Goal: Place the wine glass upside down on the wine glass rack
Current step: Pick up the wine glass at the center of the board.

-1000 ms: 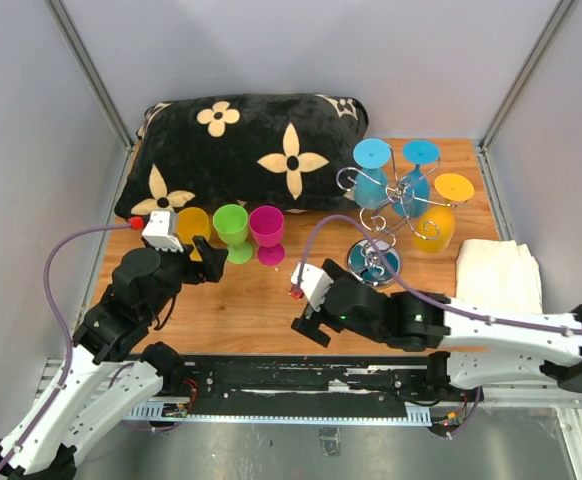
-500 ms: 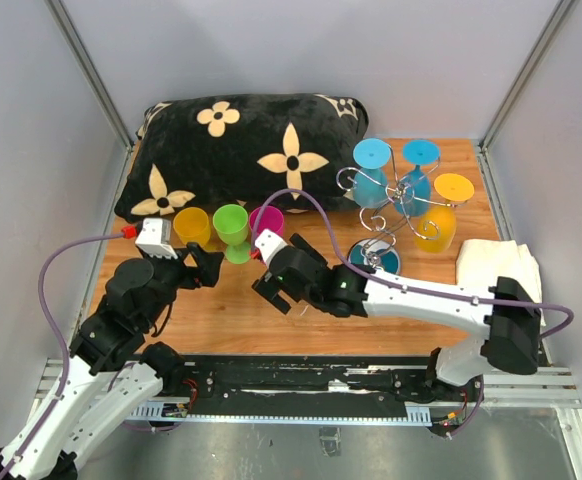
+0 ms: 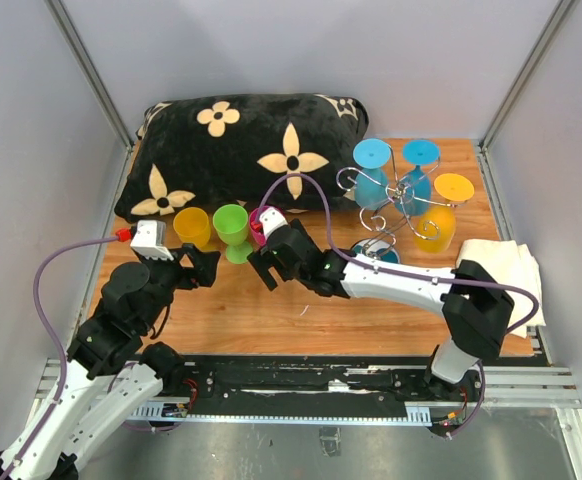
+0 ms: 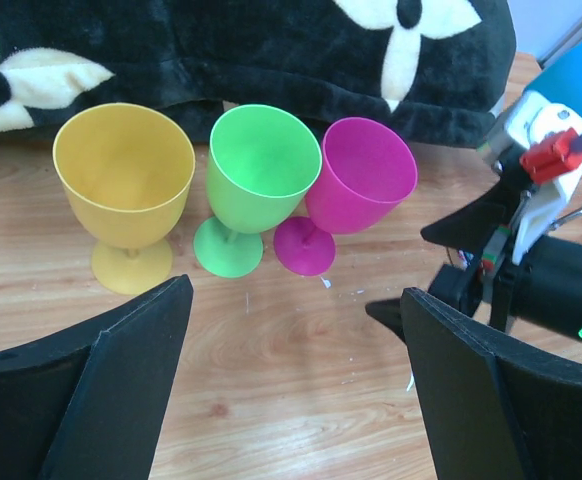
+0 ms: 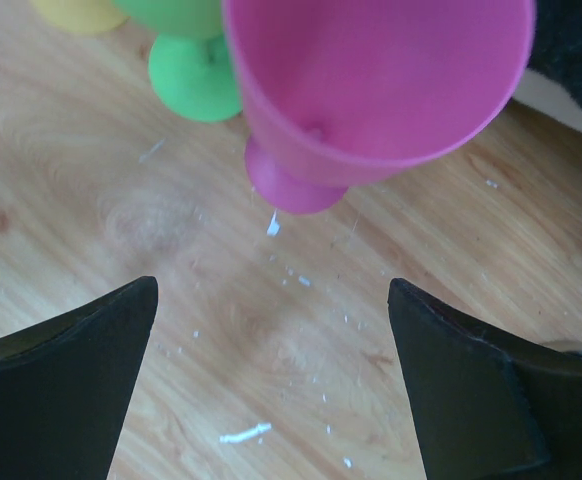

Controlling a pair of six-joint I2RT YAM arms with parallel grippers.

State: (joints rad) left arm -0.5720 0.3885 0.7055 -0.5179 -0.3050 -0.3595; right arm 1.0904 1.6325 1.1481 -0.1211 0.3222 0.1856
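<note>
- Along the far edge of the pale wooden table (image 3: 271, 312) lies a black plush pillow with cream flower shapes (image 3: 241, 150).
- Just in front of the pillow, toward the table's left edge, three plastic wine glasses stand upright in a row.
- From left to right these are a yellow plastic wine glass (image 4: 123, 170), a green plastic wine glass (image 4: 261, 165) and a magenta plastic wine glass (image 4: 359, 175).
- The green and magenta bowls sit so close that they look to be touching.
- Near the far right corner stands a shiny chrome wire wine glass rack with curled arms and a round mirrored base (image 3: 379, 225).
- Two blue glasses (image 3: 372, 172) and one orange-yellow glass (image 3: 441, 215) hang upside down on the rack, feet uppermost.
- A folded white cloth (image 3: 496, 272) rests at the right edge, beside the rack.
- The right end effector (image 5: 271, 300) is spread wide and holds nothing.
- The right arm reaches across the middle of the table, and the magenta glass stands just ahead of its black fingers (image 5: 61, 340), not between them.
- The left end effector (image 4: 296, 295) is also spread wide and empty, held above the table nearer than the three glasses and facing them.
</note>
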